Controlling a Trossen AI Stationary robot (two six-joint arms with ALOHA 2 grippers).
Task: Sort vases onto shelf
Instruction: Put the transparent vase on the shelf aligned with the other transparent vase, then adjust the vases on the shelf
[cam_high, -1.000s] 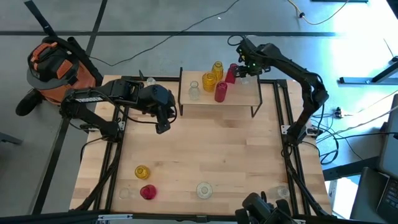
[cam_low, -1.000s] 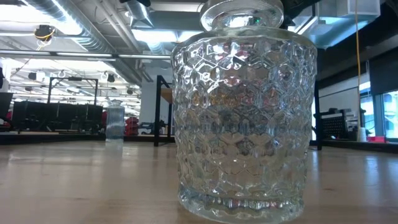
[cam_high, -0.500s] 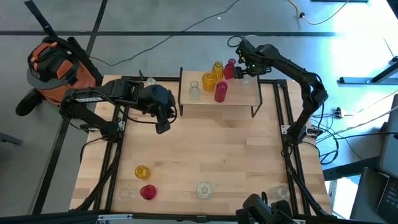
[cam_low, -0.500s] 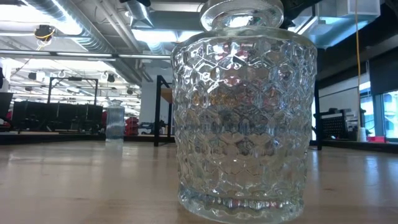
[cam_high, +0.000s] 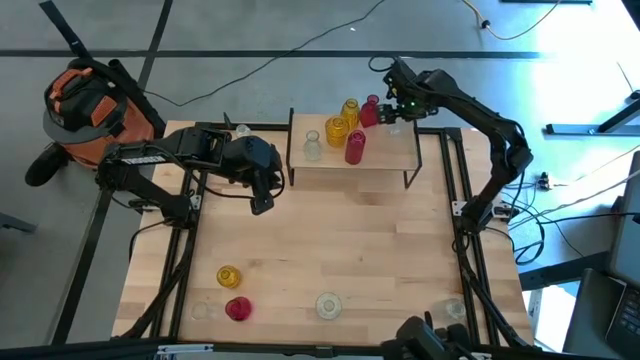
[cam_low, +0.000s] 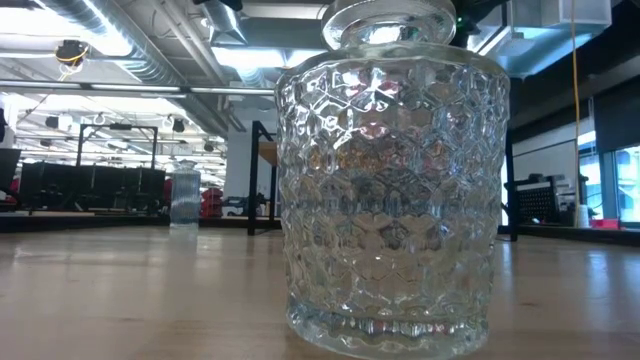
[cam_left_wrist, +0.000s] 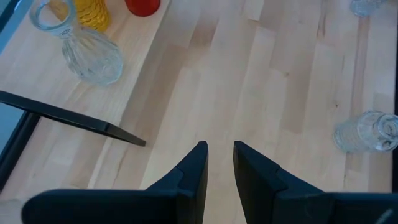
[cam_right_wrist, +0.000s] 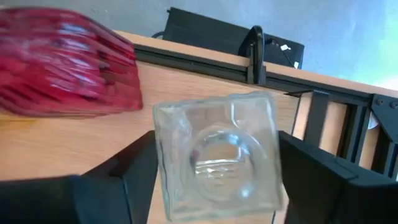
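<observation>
A: Where is the right gripper (cam_high: 393, 110) sitting?

B: It is hovering at the far right corner of the shelf (cam_high: 395, 152). In its wrist view a square clear vase (cam_right_wrist: 214, 155) is standing between its two fingers (cam_right_wrist: 121, 177), mouth up, the walls thick and wavy. The fingers are standing on either side of it, but I cannot tell whether they are pressing on the glass.

A: And what is beside it?

B: Just beside that gripper a ribbed red vase (cam_right_wrist: 65, 65) is showing, close to the clear one. Farther out from the gripper along the board, a second red vase (cam_high: 355, 146), two yellow vases (cam_high: 339, 128) and a round ribbed clear vase (cam_left_wrist: 84, 46) are standing.

A: And the left gripper (cam_left_wrist: 219, 165)?

B: It is hanging over the desk (cam_high: 340, 240) just off the shelf's left end, fingers narrowed to a thin slit and gripping nothing.

A: Any vases away from the shelf?

B: Well apart from both grippers, along the near edge of the desk, a yellow one (cam_high: 228, 276), a red one (cam_high: 237, 309) and a clear one with a honeycomb pattern (cam_low: 390, 180) are waiting.
</observation>
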